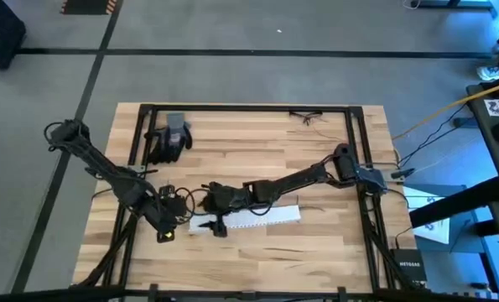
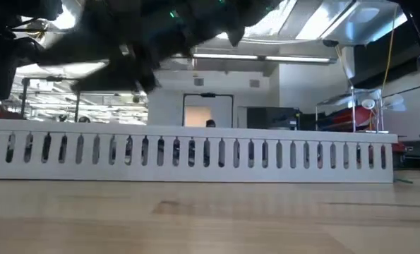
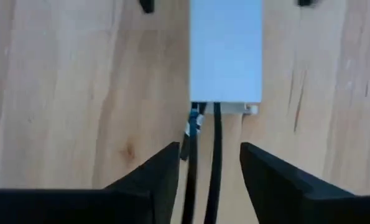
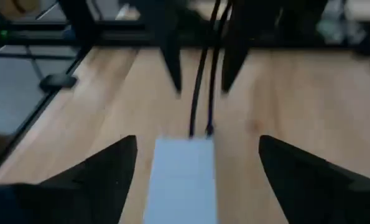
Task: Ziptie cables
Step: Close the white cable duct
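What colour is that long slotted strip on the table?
White, the slotted strip shows best in the low view.

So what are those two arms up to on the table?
Both arms meet near the middle of the wooden table, at one end of a white slotted strip. Thin dark cables run out of that end. The left gripper sits open with the cables passing between its fingers; the right gripper is open astride the strip. A pair of gloves lies farther back.
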### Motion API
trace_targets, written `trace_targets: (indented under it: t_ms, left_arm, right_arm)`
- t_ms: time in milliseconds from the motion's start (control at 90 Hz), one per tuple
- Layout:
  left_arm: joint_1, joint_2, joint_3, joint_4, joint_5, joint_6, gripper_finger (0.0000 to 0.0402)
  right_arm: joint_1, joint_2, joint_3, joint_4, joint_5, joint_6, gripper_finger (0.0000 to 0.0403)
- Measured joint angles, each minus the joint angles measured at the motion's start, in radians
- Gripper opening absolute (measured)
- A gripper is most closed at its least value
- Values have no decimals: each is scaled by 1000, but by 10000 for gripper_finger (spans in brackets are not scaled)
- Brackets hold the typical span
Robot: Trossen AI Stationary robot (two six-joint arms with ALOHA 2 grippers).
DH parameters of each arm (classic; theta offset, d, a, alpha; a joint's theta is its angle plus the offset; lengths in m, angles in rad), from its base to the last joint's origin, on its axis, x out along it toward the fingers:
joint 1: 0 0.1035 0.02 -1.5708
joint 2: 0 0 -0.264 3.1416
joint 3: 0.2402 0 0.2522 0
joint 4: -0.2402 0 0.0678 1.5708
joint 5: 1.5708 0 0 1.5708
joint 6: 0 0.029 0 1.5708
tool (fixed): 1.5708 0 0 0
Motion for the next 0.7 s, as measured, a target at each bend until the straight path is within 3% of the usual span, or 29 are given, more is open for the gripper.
trace_targets:
  t_ms: [122, 456, 700]
  left_arm:
    - [0, 0, 0, 18, -30, 1, 165]
    - [3, -5, 0, 75, -53, 0, 166]
    - [3, -6, -1, 99, -190, -84, 166]
  right_arm:
    - [-1, 48, 2, 141, 69, -6, 315]
    - [-1, 138, 4, 328, 73, -5, 239]
    - [4, 140, 5, 311, 42, -5, 221]
